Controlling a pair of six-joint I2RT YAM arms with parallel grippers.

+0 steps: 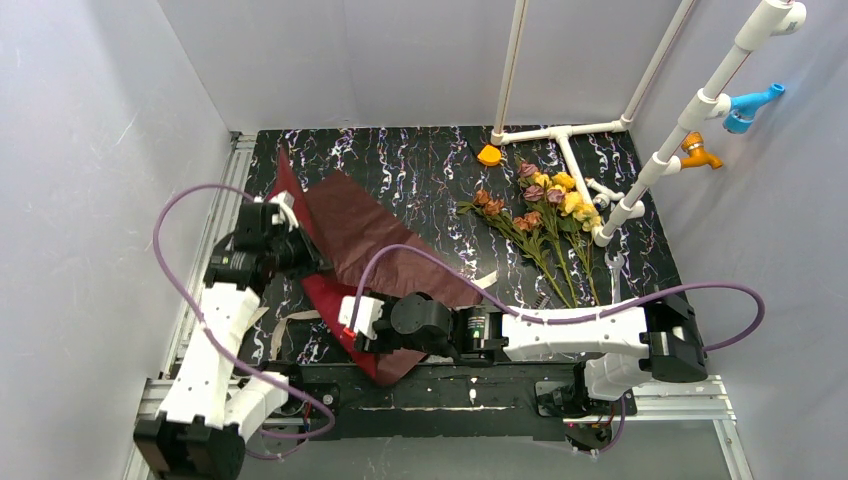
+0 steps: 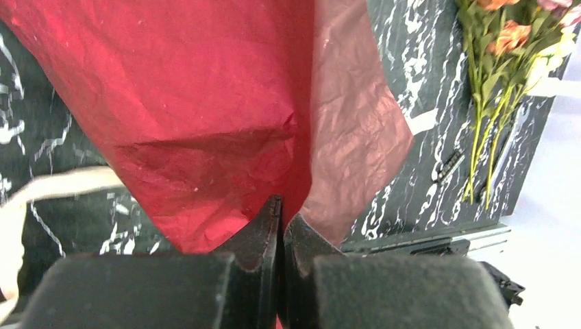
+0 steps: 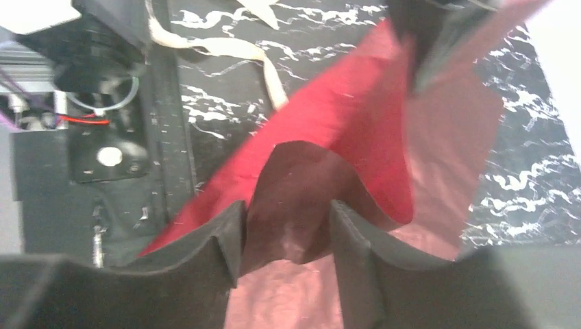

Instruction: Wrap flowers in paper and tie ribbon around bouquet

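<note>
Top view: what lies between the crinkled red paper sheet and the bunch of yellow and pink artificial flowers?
Black marbled tabletop, bare except a beige fabric ribbon end beside the paper and a small black ridged object by the stems, apart from the flowers. Top and left wrist views show it.

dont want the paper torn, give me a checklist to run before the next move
1. left gripper shut on the paper: ok
2. right gripper clear of the paper: not ok, jaws apart but a fold sits between them
3. paper flat on the table: not ok, folded over and crumpled
4. flowers on the paper: not ok, they lie to its right, apart from it
5. ribbon free of the paper: cannot tell, it runs up to the paper's edge
</note>
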